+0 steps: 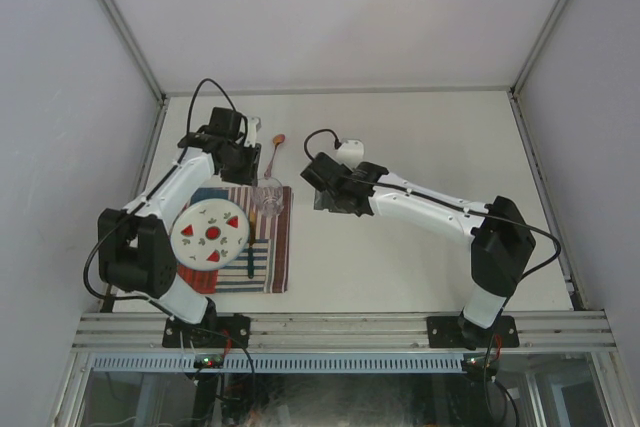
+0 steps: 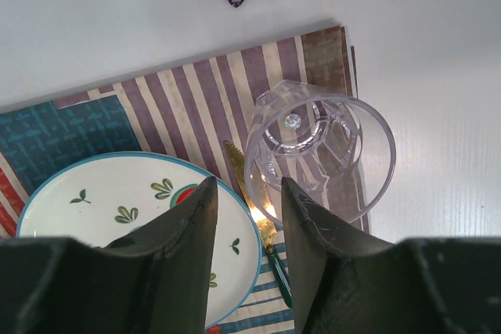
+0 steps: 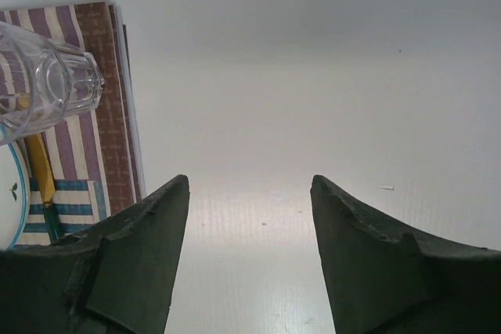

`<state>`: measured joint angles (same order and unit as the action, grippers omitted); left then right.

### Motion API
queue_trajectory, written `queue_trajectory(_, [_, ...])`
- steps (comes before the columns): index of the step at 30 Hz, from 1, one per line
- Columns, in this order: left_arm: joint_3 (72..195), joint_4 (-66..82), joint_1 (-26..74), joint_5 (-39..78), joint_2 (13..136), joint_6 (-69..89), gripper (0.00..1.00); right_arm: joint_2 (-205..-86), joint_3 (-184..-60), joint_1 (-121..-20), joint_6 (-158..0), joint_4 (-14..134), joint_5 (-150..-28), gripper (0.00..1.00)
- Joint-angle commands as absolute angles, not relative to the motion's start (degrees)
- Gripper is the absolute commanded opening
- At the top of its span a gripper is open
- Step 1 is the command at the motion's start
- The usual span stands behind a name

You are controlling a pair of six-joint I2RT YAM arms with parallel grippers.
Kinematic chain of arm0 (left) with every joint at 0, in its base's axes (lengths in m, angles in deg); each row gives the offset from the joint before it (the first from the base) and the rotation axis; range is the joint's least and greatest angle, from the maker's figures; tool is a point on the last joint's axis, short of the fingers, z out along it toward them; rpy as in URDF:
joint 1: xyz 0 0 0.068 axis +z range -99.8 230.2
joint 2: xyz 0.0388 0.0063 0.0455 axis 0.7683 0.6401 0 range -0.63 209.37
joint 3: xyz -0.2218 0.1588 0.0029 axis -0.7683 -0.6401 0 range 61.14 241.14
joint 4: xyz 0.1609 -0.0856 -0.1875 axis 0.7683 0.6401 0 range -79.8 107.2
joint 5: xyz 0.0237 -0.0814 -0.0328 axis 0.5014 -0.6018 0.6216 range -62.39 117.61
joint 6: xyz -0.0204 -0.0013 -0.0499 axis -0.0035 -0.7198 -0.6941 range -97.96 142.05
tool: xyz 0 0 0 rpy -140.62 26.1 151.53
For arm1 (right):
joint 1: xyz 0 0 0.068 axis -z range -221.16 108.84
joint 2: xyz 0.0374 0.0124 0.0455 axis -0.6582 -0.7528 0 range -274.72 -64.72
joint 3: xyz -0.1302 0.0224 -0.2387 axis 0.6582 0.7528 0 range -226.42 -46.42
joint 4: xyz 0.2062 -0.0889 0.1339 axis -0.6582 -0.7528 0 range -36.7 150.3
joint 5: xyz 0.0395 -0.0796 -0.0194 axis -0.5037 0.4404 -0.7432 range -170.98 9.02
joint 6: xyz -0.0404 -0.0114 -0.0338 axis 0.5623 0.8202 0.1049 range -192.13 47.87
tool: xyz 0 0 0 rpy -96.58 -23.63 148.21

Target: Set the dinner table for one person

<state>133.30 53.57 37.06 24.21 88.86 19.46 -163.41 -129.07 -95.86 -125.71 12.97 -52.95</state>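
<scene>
On the dinner table (image 1: 430, 137) a striped placemat (image 1: 272, 257) lies at the left. It carries a white plate (image 1: 210, 234) with red and green motifs, a gold knife (image 2: 264, 220) with a green handle, and a clear glass (image 1: 270, 197) standing at the mat's far right corner. My left gripper (image 1: 248, 169) hovers over the mat's far edge. Its fingers (image 2: 205, 197) are open above the plate rim (image 2: 249, 260) and the knife, holding nothing, with the glass (image 2: 321, 154) just to their right. My right gripper (image 3: 250, 181) is open over bare table, right of the mat.
A small decorated spoon (image 1: 277, 150) lies on the table beyond the mat. A small white camera (image 1: 348, 150) sits on my right gripper. A pale camera sits on my left wrist. Aluminium rails edge the table.
</scene>
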Motion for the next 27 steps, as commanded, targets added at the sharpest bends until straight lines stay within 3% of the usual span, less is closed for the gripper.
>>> queue_trajectory(1, [133.9,52.3,36.4,22.5,89.8,18.1,0.42,-161.5,-129.0,-95.3,-126.4,13.3,-51.9,0.63])
queue_trajectory(15, [130.5,51.1,35.2,20.9,90.9,18.8,0.39,-161.7,-128.0,-94.7,-126.1,13.5,-53.3,0.62])
queue_trajectory(20, [130.6,50.9,34.6,21.1,91.7,19.4,0.27,-161.0,-126.5,-94.6,-126.4,13.8,-53.4,0.61])
queue_trajectory(24, [131.3,51.3,34.4,21.2,93.2,19.3,0.01,-161.0,-126.0,-94.4,-126.3,13.8,-53.7,0.60])
queue_trajectory(27, [131.7,51.2,34.3,21.9,93.4,19.3,0.00,-160.9,-125.7,-94.4,-126.2,13.8,-53.7,0.59])
